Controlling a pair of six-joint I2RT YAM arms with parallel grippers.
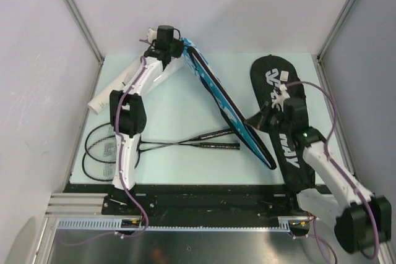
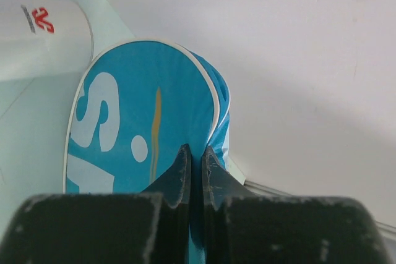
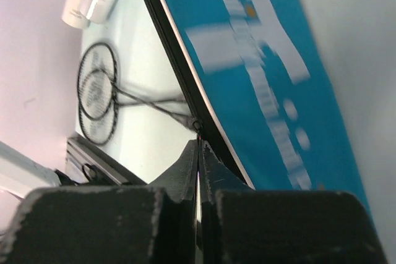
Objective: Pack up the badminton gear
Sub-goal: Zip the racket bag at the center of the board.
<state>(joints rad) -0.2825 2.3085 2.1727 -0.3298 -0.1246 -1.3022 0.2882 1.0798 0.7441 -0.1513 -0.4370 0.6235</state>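
The blue-black bag (image 1: 226,106) stands on its edge, running diagonally from the back of the table toward the front right. My left gripper (image 1: 176,50) is shut on the bag's far top end, and the blue fabric (image 2: 142,122) is pinched between its fingers (image 2: 182,174). My right gripper (image 1: 252,121) is shut on the small zipper pull (image 3: 198,125) at the bag's black rim (image 3: 167,47). Two thin rackets (image 1: 102,146) lie crossed on the table at the front left, also seen as racket heads (image 3: 96,97). A white tube (image 1: 113,88) lies at the back left.
A black cover with white lettering (image 1: 276,91) lies flat at the right, under my right arm. The tube (image 2: 43,35) is close beside the bag's top end. White walls close in the back and both sides. A black rail (image 1: 204,193) runs along the table's near edge.
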